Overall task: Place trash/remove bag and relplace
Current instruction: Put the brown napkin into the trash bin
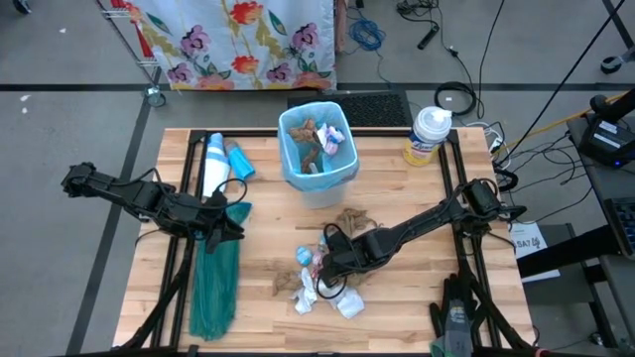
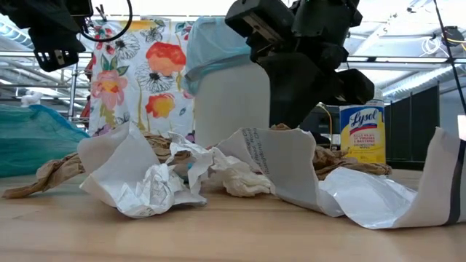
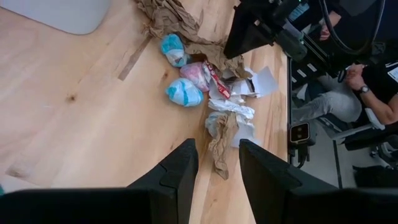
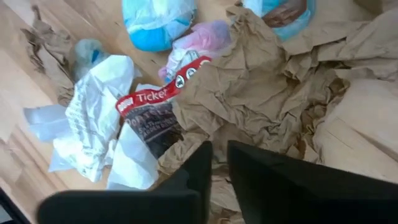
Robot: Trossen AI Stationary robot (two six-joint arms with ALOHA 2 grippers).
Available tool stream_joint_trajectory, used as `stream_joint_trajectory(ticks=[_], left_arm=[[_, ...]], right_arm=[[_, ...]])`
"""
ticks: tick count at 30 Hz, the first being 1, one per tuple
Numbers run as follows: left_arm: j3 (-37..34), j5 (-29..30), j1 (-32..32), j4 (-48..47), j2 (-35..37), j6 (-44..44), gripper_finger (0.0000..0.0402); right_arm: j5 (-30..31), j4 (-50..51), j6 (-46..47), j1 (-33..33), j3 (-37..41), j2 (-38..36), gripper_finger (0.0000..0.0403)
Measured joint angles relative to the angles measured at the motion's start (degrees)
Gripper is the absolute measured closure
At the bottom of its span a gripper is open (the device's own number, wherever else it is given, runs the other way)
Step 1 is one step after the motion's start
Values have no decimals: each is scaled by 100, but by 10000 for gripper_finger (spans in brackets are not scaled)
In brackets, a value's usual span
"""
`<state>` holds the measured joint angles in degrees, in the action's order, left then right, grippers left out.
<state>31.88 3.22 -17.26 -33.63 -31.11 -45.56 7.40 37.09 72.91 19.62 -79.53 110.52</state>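
Note:
The white bin (image 1: 319, 188) stands at the table's far middle. It is lined with the pale blue bag (image 1: 294, 159), and some trash (image 1: 319, 139) lies inside. More trash (image 1: 332, 288) lies loose on the table's near middle: crumpled brown paper (image 4: 267, 81), white scraps (image 4: 93, 118), and blue and pink bits (image 3: 183, 92). My right gripper (image 1: 332, 263) points steeply down into this pile, its fingers (image 4: 242, 165) nearly together. My left gripper (image 1: 226, 213) hovers open at the table's left, above the teal bag (image 1: 213, 278), with nothing between its fingers (image 3: 180, 174). My right gripper comes from above, slanting down, with its fingertips (image 4: 202, 155) slightly apart above the crumpled brown paper (image 4: 217, 134) in the middle of the pile. The paper lies on the table among the other scraps.
A Lysol canister (image 1: 429, 134) stands at the far right. A white-and-blue bottle (image 1: 213, 164) and a blue roll (image 1: 241, 162) lie at the far left. A floral cloth (image 1: 238, 40) hangs beyond the far edge. A seated person (image 3: 367, 87) is beyond the table's near edge.

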Motion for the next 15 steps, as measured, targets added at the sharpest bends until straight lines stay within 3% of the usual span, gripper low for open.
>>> stream_joint_trajectory(ticks=[9, 15], left_arm=[[-1, 0, -1, 0, 0, 0, 278], [-2, 50, -2, 15, 0, -58, 278]], right_arm=[[44, -13, -250, 0, 0, 22, 249], [330, 5, -642, -17, 0, 24, 233]])
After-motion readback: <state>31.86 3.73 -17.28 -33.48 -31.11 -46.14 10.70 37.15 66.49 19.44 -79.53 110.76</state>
